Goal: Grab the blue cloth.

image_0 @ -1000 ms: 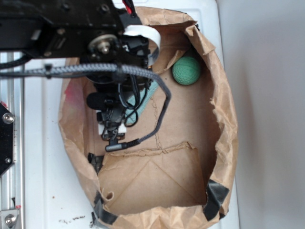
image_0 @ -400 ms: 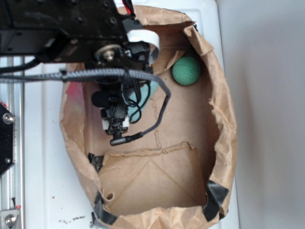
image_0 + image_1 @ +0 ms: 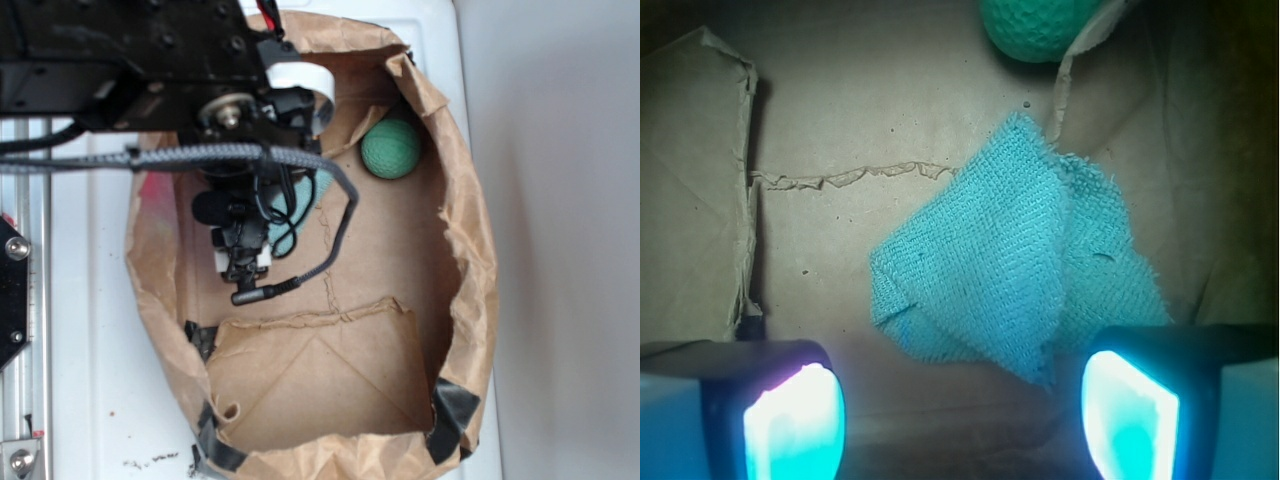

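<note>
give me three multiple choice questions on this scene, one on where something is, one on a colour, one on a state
1. Where does the blue cloth lie?
A. on the brown paper floor
B. on top of the green ball
C. outside the bag

2. What colour is the ball?
A. red
B. green
C. yellow

3. How does the gripper stand?
A. shut on the cloth
B. shut on the ball
C. open, holding nothing

Answers:
1 A: the wrist view shows the cloth flat on the paper, apart from the ball.
2 B: it is dark green in both views.
3 C: the two fingers sit wide apart, with the cloth's near edge between them, not pinched.
</note>
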Robot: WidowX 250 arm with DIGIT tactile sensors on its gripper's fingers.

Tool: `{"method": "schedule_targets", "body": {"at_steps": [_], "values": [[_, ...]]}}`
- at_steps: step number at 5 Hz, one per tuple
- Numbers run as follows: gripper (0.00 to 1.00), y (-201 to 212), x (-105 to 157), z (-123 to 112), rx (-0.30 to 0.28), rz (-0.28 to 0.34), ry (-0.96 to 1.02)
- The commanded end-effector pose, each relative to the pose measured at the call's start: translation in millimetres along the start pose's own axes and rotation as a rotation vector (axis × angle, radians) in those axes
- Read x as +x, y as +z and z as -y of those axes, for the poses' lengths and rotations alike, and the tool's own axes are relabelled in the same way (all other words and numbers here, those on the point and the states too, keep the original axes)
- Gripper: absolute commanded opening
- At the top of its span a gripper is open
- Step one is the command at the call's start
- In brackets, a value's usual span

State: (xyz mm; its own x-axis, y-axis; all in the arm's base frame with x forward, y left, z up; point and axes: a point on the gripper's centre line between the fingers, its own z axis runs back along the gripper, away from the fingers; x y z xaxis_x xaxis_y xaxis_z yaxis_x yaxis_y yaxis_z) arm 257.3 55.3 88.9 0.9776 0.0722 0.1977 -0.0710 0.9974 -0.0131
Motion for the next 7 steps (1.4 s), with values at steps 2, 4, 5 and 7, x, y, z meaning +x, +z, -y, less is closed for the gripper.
{"method": "schedule_targets", "body": {"at_steps": [2, 4, 5, 7], "values": [[1.00, -36, 15, 1, 0.029, 0.082, -0.035], [1.00, -54, 19, 3, 0.055, 0.111, -0.034], [0.00, -62, 20, 4, 0.067, 0.104, -0.013], [0.00, -47, 10, 5, 0.043, 0.100, -0.005]]}}
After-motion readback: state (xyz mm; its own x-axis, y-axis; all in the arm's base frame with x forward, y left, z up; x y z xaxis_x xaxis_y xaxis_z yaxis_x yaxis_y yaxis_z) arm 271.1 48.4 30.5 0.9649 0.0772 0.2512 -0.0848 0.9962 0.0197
